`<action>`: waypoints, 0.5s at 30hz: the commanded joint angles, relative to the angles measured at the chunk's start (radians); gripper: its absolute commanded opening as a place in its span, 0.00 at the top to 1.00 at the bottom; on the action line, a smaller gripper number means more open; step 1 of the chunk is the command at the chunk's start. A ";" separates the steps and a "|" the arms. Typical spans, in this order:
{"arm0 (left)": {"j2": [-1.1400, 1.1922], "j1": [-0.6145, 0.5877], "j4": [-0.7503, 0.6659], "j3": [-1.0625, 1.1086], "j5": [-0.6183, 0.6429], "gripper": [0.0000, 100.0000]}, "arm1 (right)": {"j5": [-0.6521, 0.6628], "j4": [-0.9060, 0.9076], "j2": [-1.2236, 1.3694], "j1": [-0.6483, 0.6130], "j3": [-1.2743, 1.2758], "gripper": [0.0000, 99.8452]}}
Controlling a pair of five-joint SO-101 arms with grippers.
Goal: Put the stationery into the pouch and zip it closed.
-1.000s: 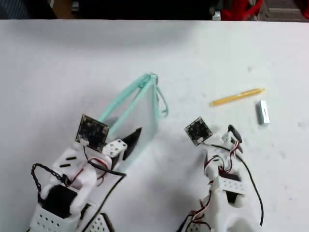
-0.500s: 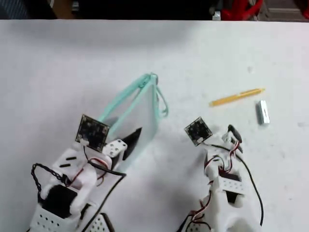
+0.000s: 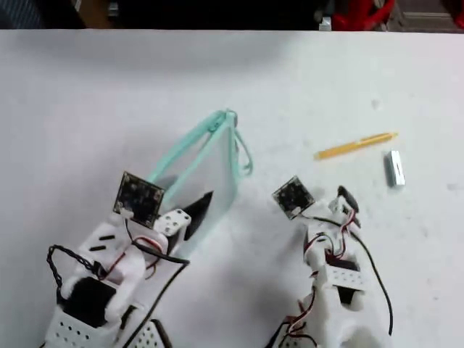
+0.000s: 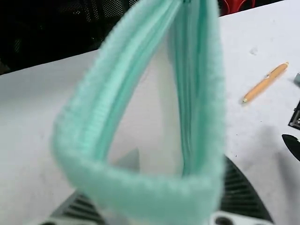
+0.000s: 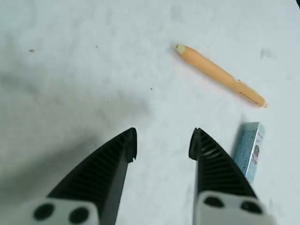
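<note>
Left wrist view: the pouch (image 4: pixel 208 117) was held agape, clenched by the left gripper (image 3: pixel 194 210). Pen (image 5: pixel 220 76) and small box (image 5: pixel 248 150) were seen outside it, near the released right gripper (image 5: pixel 161 140).

Brightly and evenly lit from above, pale across the white tabletop (image 3: pixel 87 87). Softly shadowed beside the pouch (image 3: pixel 206 170) and under the right pincer (image 5: pixel 164 136). Dark and unlit beyond the far edge.

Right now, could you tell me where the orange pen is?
In the high view, the orange pen lies right of the pouch, the small box near its right end.
</note>
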 commanded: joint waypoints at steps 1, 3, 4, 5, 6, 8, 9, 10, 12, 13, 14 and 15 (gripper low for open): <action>-0.007 -0.004 -0.002 -0.003 0.003 0.76 | 0.008 -0.019 -0.015 -0.018 0.009 0.81; -0.007 -0.004 -0.002 -0.003 0.003 0.76 | 0.008 -0.019 -0.015 -0.018 0.009 0.81; -0.007 -0.004 -0.002 -0.003 0.003 0.76 | 0.008 -0.019 -0.015 -0.021 0.009 0.81; -0.007 -0.004 -0.002 -0.003 0.003 0.76 | 0.008 -0.019 -0.015 -0.027 0.009 0.81; -0.007 -0.004 -0.002 -0.003 0.003 0.76 | 0.008 -0.019 -0.015 -0.028 0.009 0.81; -0.007 -0.004 -0.002 -0.003 0.003 0.76 | 0.008 -0.019 -0.015 -0.028 0.009 0.81; -0.007 -0.004 -0.002 -0.003 0.003 0.76 | 0.008 -0.019 -0.015 -0.028 0.009 0.81; -0.007 -0.004 -0.002 -0.003 0.003 0.76 | 0.008 -0.019 -0.015 -0.028 0.009 0.82; -0.007 -0.004 -0.002 -0.003 0.003 0.76 | 0.008 -0.022 -0.013 -0.031 0.009 0.82; -0.007 -0.004 -0.002 -0.003 0.003 0.76 | 0.008 -0.024 -0.012 -0.033 0.009 0.82; -0.007 -0.004 -0.002 -0.003 0.003 0.76 | 0.008 -0.019 -0.013 -0.033 0.009 0.82; -0.007 -0.004 -0.002 -0.003 0.003 0.76 | 0.008 -0.019 -0.016 -0.033 0.009 0.81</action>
